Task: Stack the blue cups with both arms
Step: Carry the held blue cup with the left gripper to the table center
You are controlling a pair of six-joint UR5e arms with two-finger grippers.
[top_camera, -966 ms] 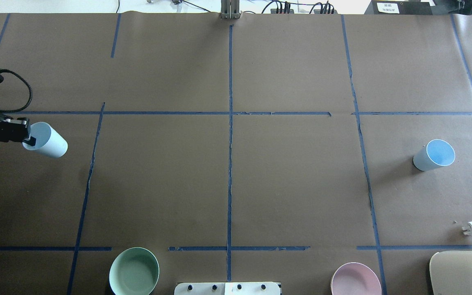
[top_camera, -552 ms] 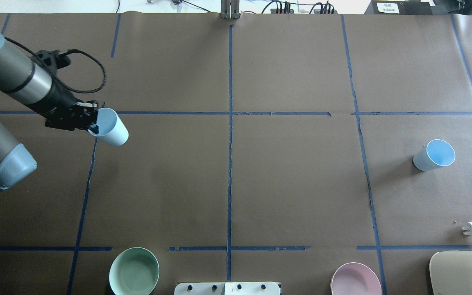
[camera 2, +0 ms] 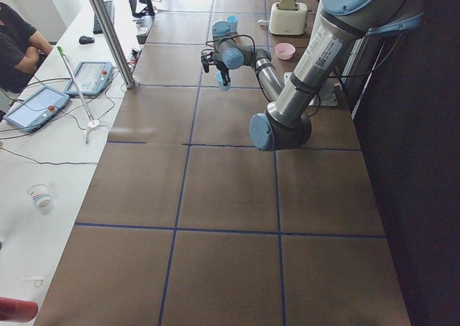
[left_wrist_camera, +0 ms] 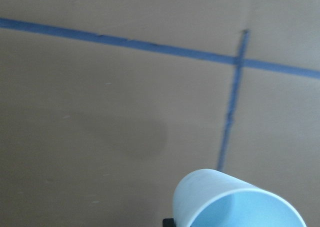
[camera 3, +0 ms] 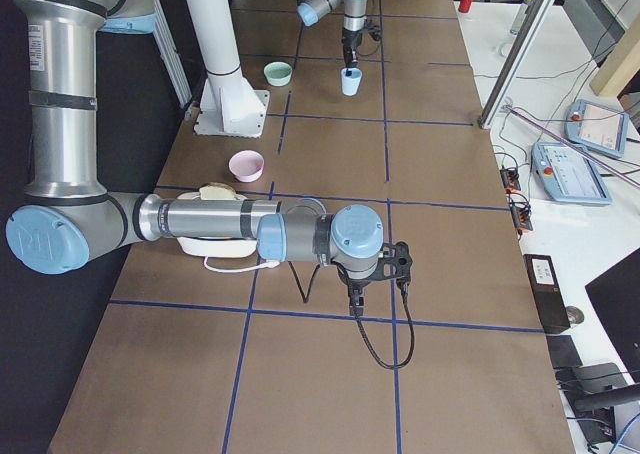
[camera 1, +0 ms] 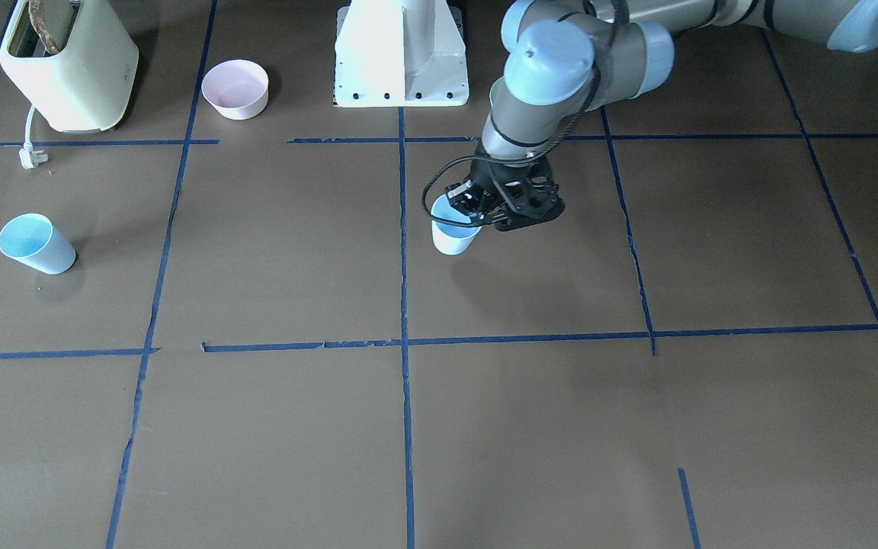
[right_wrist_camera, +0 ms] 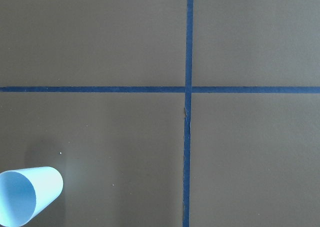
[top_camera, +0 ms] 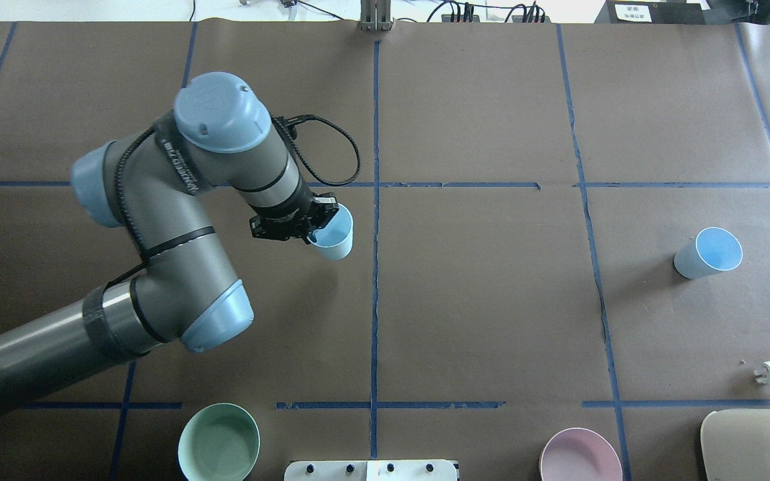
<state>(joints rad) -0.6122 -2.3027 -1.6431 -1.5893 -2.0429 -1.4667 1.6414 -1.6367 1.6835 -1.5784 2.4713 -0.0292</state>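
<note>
Green bowl [top_camera: 218, 442], pink bowl [top_camera: 580, 455] upright, well apart; toaster [camera 1: 69, 65] near pink bowl, its white plug [camera 1: 30, 157] lying loose on table [camera 1: 530, 427]; blue tape grid [right_wrist_camera: 188, 89] across it.

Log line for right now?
left gripper: shut on held cup, beside centre tape | right gripper: empty, cannot tell if open or shut | other cup: standing alone

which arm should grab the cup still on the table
Right. The left gripper holds the carried cup near the centre line; the free cup stands on the right side, in the right wrist camera's view.
</note>
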